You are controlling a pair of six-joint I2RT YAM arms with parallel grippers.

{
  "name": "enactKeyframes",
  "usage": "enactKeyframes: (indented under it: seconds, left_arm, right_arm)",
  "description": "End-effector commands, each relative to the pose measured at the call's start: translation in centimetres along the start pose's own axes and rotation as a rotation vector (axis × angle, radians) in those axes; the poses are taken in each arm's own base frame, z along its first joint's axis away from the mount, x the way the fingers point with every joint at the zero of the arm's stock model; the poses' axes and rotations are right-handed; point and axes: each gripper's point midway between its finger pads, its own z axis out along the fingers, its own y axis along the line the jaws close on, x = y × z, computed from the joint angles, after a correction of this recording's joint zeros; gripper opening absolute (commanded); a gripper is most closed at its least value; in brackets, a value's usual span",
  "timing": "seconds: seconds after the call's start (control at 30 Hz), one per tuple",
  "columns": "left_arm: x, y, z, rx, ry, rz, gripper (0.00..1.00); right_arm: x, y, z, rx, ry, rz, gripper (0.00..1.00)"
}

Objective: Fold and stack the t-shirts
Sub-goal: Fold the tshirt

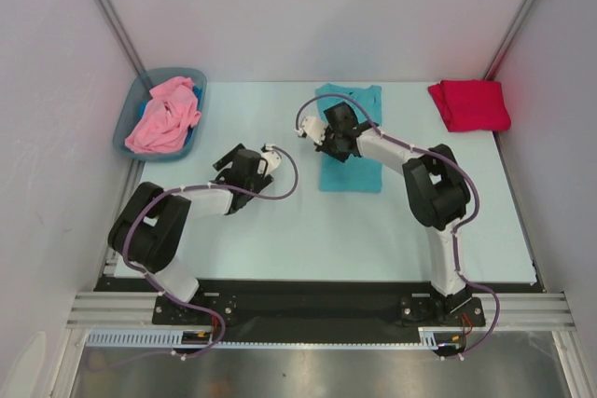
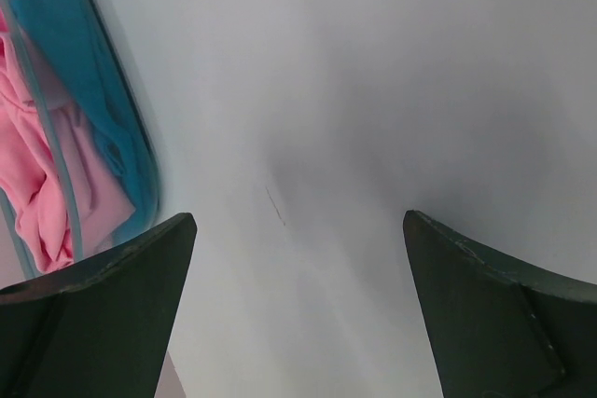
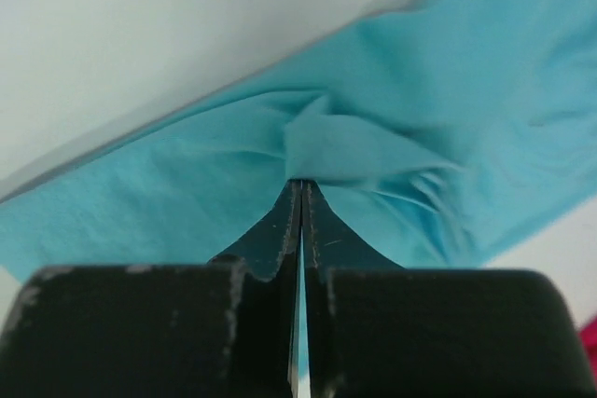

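A teal t-shirt [image 1: 353,170] lies folded into a long strip at the table's middle back. My right gripper [image 1: 328,140] is shut on a pinch of cloth near its middle; the right wrist view shows the teal cloth [image 3: 373,151] bunched at the closed fingertips [image 3: 300,185]. A crimson red t-shirt [image 1: 469,104] lies folded at the back right. A light pink t-shirt [image 1: 164,115] lies crumpled in the bin, also seen in the left wrist view [image 2: 42,174]. My left gripper [image 1: 269,157] is open and empty over bare table, left of the teal shirt.
A grey-blue plastic bin [image 1: 130,119] stands at the back left corner, holding the pink shirt over something blue. White walls enclose the table on three sides. The table's near edge meets a metal rail by the arm bases.
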Motion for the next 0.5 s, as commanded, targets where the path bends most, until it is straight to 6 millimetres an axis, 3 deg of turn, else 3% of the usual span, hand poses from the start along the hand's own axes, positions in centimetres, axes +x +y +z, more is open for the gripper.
enactKeyframes:
  seconds: [0.0, 0.2, 0.47]
  left_arm:
    - [-0.9, 2.4, 0.4, -0.08, -0.006, -0.104, 1.0]
    - [-1.4, 3.1, 0.3, -0.089, -0.024, -0.135, 1.0]
    - [-1.2, 2.9, 0.4, -0.084, -0.022, -0.135, 1.0]
  right_arm:
    - [2.0, 2.9, 0.7, -0.138, 0.085, 0.057, 0.0]
    - [2.2, 2.9, 0.3, -0.129, 0.076, 0.062, 0.0]
    - [1.2, 0.5, 1.1, -0.012, 0.042, 0.011, 0.0]
